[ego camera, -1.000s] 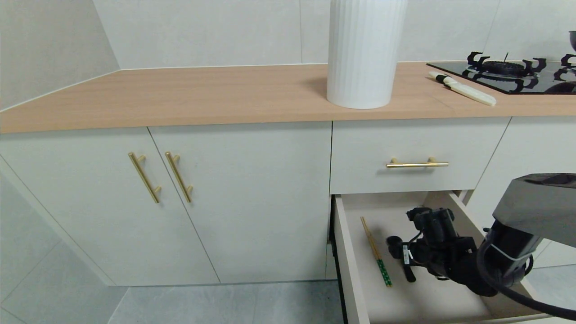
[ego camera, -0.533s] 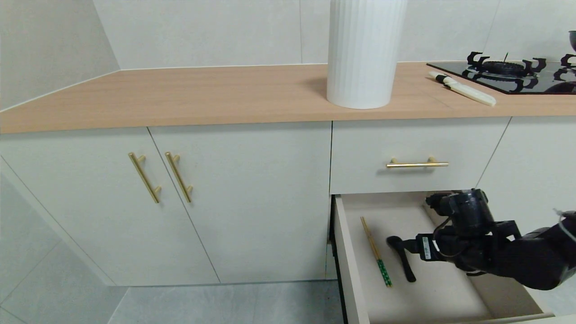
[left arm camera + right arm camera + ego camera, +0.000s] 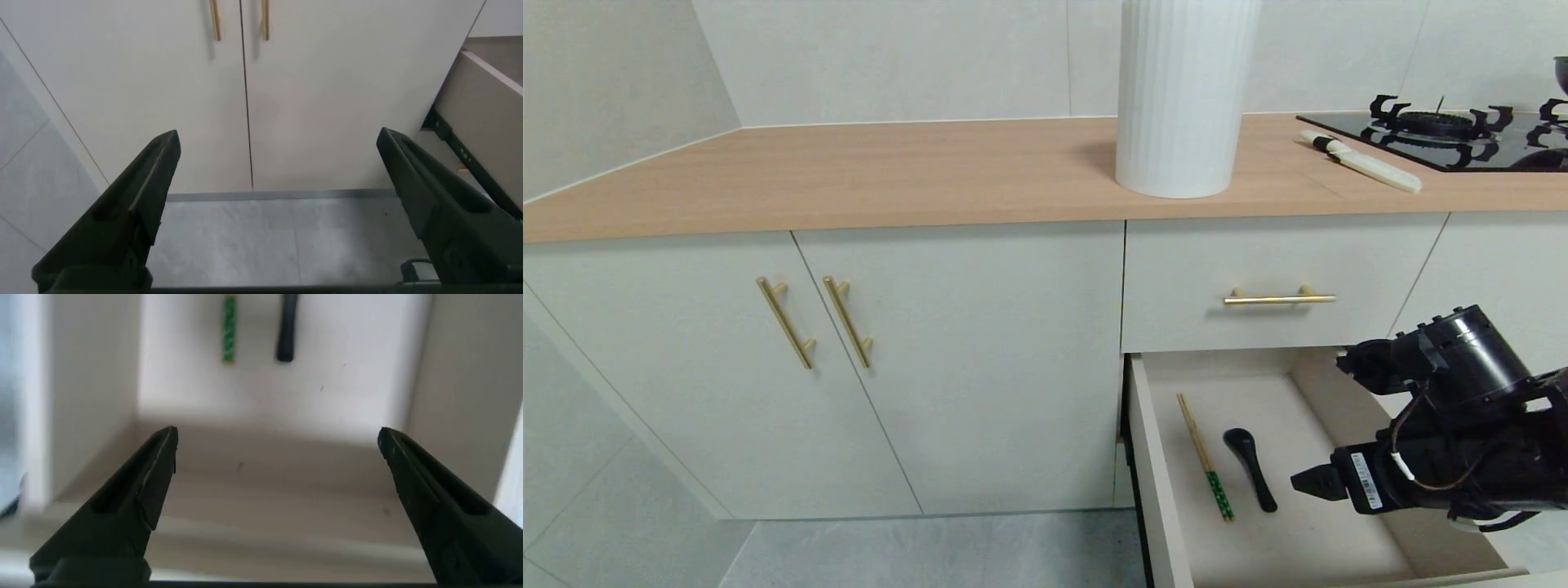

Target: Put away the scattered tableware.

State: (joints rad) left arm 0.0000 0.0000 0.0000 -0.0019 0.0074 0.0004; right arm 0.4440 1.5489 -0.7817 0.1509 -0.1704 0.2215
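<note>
1. Head view: my right claw (image 3: pixel 1323 423) hangs spread above the open drawer (image 3: pixel 1150 457); the black spoon (image 3: pixel 1250 467) and chopsticks (image 3: pixel 1205 457) lie inside, side by side.
2. Left wrist view: my left claw (image 3: pixel 278 212) is spread, facing the cabinet doors (image 3: pixel 245 82).
3. Right wrist view: spoon and chopsticks lie apart from my claw.

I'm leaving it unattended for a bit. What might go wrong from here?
The right gripper hangs open over the drawer, close to its right wall; lifting out, it might clip that wall. The knife lies loose on the countertop near the hob; a poor grasp might push it off the edge.
</note>
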